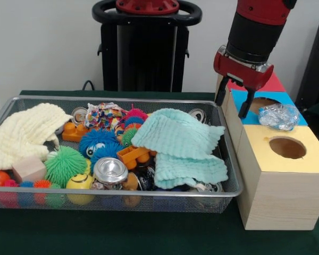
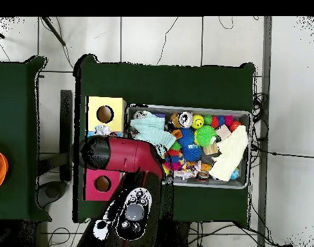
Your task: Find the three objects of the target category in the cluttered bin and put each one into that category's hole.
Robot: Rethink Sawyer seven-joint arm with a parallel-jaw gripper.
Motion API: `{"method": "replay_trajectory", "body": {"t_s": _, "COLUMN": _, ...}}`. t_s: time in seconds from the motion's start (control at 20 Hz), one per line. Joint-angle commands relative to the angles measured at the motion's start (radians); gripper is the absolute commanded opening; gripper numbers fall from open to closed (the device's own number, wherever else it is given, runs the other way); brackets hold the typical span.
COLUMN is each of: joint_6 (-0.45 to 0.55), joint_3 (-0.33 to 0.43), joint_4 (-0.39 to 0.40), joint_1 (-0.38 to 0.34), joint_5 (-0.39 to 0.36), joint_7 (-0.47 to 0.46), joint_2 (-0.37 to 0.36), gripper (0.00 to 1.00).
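My gripper [image 1: 231, 109] hangs open and empty over the blue part of the wooden box [image 1: 279, 186], just left of the blue hole [image 1: 261, 103]. A crumpled silver foil wad [image 1: 278, 116] lies on the blue top, right of that hole and apart from the fingers. The yellow hole [image 1: 287, 147] is nearer the camera, and a red section [image 1: 271, 84] lies behind. In the wire bin [image 1: 122, 99] a silver can [image 1: 110, 170] stands near the front. From overhead the red arm [image 2: 124, 154] covers the blue section and hides the gripper.
The bin holds a folded teal cloth [image 1: 178, 135], a cream cloth [image 1: 21, 135], a green spiky ball [image 1: 65, 164], a blue fuzzy ball [image 1: 98, 143], orange bricks [image 1: 74, 131] and a wooden block [image 1: 28, 169]. More can ends [image 1: 196, 113] show at the back.
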Motion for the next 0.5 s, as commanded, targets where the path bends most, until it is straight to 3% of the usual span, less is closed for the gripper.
{"method": "replay_trajectory", "body": {"t_s": 0.05, "joint_6": 0.001, "joint_3": 0.083, "joint_4": 0.0, "joint_1": 0.0, "joint_5": -0.062, "joint_7": 0.036, "joint_2": 0.062, "gripper": 1.0}}
{"method": "replay_trajectory", "body": {"t_s": 0.5, "joint_6": 0.103, "joint_3": 0.07, "joint_4": -0.039, "joint_1": 0.016, "joint_5": -0.055, "joint_7": 0.049, "joint_2": 0.035, "gripper": 1.0}}
